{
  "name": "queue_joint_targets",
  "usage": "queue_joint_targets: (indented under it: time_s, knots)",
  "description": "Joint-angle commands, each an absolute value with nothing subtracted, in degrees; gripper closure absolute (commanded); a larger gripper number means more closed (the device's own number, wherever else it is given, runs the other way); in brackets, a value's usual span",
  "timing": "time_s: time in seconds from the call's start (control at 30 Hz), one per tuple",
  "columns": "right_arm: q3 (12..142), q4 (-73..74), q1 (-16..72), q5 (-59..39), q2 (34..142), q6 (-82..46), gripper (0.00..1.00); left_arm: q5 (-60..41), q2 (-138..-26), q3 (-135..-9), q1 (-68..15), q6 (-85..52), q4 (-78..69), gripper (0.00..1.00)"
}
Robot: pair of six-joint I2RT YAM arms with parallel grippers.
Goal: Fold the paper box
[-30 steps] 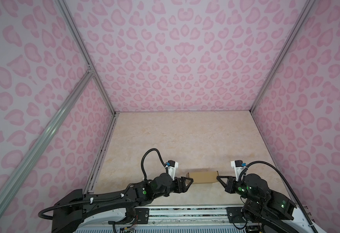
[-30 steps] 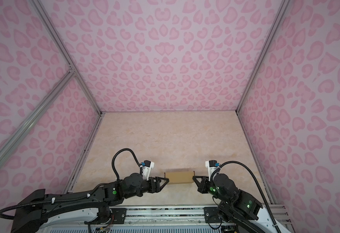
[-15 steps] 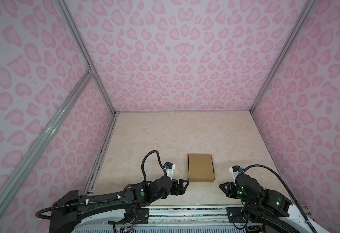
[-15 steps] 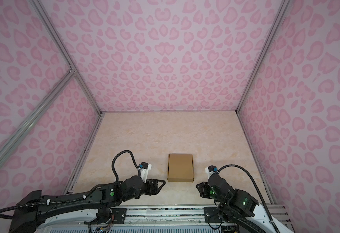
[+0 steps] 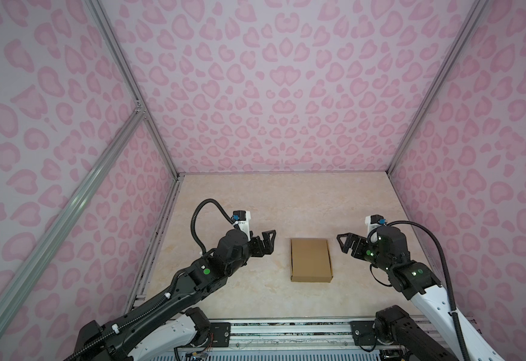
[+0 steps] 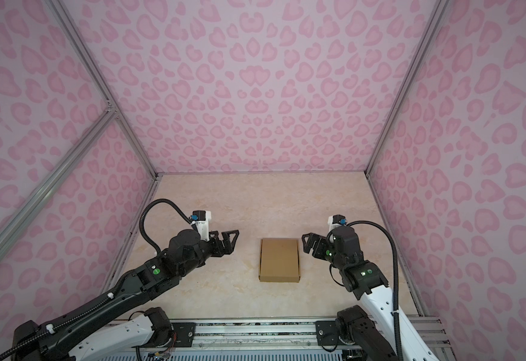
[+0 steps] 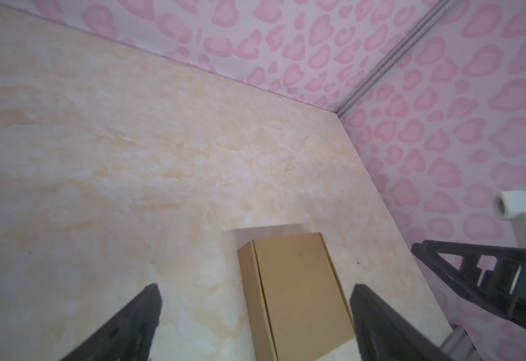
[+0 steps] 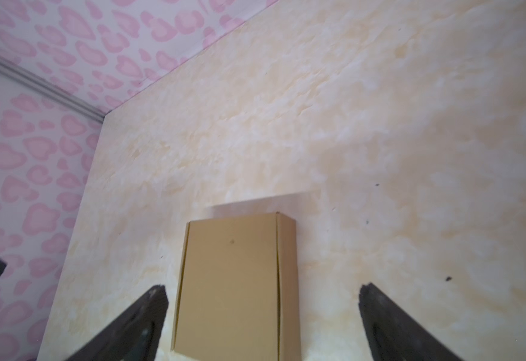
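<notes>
**Closed paper box lies free on the table between two wide-open grippers**

On the left, the left gripper hangs above the table, just beside the box's left side and clear of it. Its jaws stand wide apart and carry nothing; in the left wrist view the two dark fingers frame bare table and one long side of the box.

In the middle, the paper box lies flat on the table, nearer the front edge than the back edge and about midway between the left and right edges. In both top views it is a closed, shallow brown rectangle with its long sides running front to back. The wrist views show a side wall and a fold seam along each long side.

On the right, the right gripper hovers just beside the box's right side, apart from it, jaws spread wide and empty. Its fingers straddle the box's end in the right wrist view without touching it.
</notes>
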State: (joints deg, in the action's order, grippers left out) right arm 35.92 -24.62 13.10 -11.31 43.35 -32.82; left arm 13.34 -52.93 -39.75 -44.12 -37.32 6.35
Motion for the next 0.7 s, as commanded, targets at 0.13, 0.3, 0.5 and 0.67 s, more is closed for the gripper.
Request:
queue_joint_targets:
  time_s: [0.13,0.3,0.5,0.67]
  knots:
    - [21.89,6.23,10.28,3.89,41.97,-27.82,0.02,26.60,-54.38,-41.09,-34.80,-28.79,7.40,0.03]
    - [17.33,20.78,9.32,28.08,48.42,-13.98,0.02,16.18,-59.62,-44.19,-18.89,-26.08,11.15,0.03]
    - [14.66,40.22,5.87,25.04,62.31,-4.12,0.02,11.65,-62.71,-40.37,-5.77,-25.26,6.57,0.03]
    - [12.27,55.91,3.96,21.42,75.05,-3.39,0.01,15.27,-63.52,-33.87,-4.79,-19.65,-4.84,0.03]
